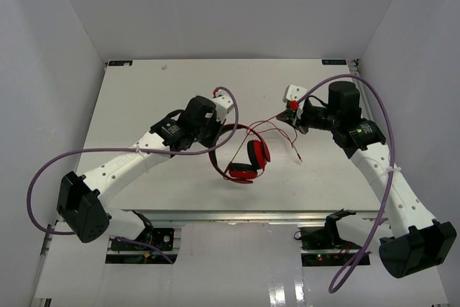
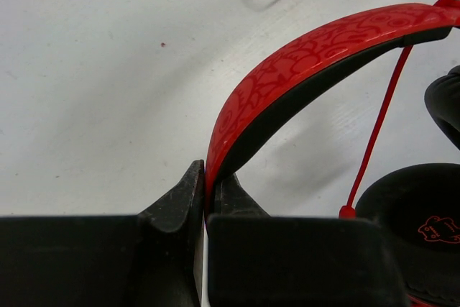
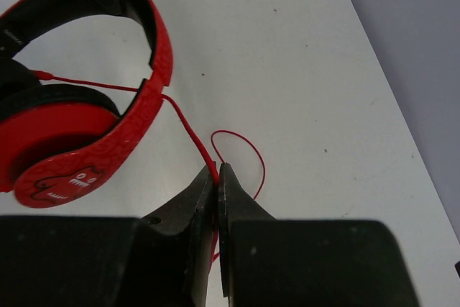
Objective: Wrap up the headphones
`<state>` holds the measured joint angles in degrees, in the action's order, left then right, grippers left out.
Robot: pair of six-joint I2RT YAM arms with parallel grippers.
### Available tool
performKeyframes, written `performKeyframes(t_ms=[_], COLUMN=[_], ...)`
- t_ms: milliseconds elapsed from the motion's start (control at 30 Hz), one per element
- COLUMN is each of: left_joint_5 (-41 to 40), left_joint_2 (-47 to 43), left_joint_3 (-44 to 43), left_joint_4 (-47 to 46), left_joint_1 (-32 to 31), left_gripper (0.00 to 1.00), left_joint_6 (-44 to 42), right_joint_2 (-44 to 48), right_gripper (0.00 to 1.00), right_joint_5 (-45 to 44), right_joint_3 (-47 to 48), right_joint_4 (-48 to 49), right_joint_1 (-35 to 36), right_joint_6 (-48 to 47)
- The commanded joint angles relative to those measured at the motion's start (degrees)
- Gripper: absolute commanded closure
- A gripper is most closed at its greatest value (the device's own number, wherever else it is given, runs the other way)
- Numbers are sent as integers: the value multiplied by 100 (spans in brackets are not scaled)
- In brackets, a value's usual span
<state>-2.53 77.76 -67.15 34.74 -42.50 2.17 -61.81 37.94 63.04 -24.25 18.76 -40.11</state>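
My left pincer (image 2: pixel 205 190) is clamped on the headband (image 2: pixel 309 55) of the red headphones (image 1: pixel 255 154), which hang above mid-table (image 1: pixel 144 91) between my arms; one ear cup (image 3: pixel 57 149) bears a printed cartoon face, with no writing I can read. My right pincer (image 3: pixel 217 177) is pinched together on the thin red cable (image 3: pixel 180 116).

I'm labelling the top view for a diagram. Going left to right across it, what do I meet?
Left arm base → left tool, gripping the headband → headphones → right tool, pinching the cable → right arm base.
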Motion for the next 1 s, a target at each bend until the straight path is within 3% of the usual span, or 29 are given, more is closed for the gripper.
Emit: performKeyframes(t_ms=[0,533,700,967], left_joint_5=[-934,-2836,-3058,-3020], left_joint_2=[97,803,1044,1131], left_joint_3=[-355,-1009,-1548,-1524], left_joint_4=[-99,120,95,-582], left_joint_1=[-17,-57,-57,-57], left_gripper=[100,100,100,100], left_joint_6=[40,1060,1616,2873], right_joint_2=[39,-217,-208,-285], right_gripper=[92,92,92,92], right_joint_5=[867,2430,2628,2742], right_joint_3=[-6,-888,-1316,-1446], right_joint_4=[103,2232,3393,4423], right_joint_1=[-22,-48,-40,-42], right_joint_6=[554,3729,4867,5819])
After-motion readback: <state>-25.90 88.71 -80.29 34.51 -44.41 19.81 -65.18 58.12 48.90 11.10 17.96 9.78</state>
